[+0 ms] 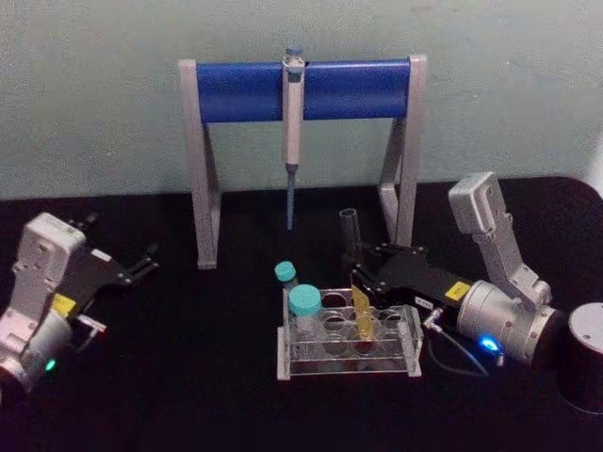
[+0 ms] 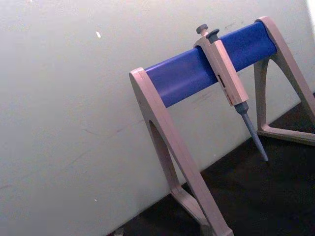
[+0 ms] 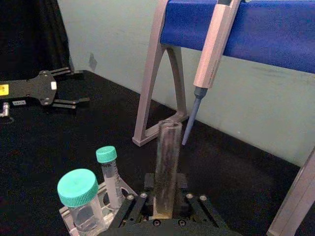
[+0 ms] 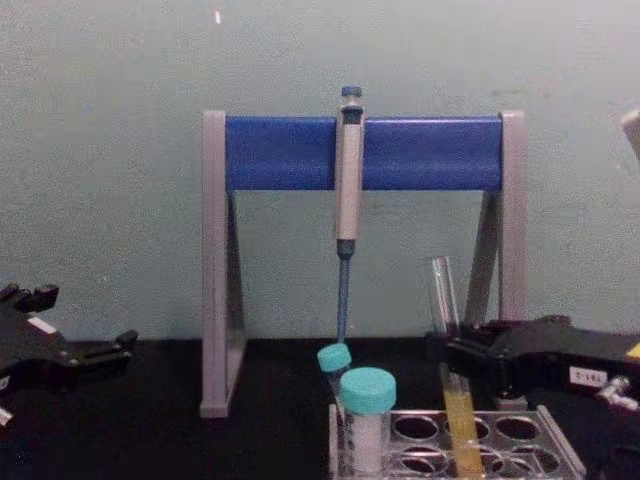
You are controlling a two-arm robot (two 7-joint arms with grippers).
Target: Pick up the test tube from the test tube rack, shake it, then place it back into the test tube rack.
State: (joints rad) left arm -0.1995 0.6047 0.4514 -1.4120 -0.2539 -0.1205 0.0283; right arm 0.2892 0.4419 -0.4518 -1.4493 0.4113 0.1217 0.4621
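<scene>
right gripper (image 1: 359,273) is clamped on the test tube (image 1: 362,315), which leans with its base in the test tube rack (image 1: 344,366). left gripper (image 1: 143,261) is parked at the left, fully open. likely the pick-up step: the next move calls for a straight lift clear of the hole.

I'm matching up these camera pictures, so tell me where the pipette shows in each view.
Head view: the pipette hangs at top centre, behind the test tube rack.
Chest view: the pipette hangs upright at centre.
Left wrist view: the pipette slants across the blue bar.
Right wrist view: the pipette rises behind the test tube in the right gripper.
Shared landmark: the stand's blue bar.
</scene>
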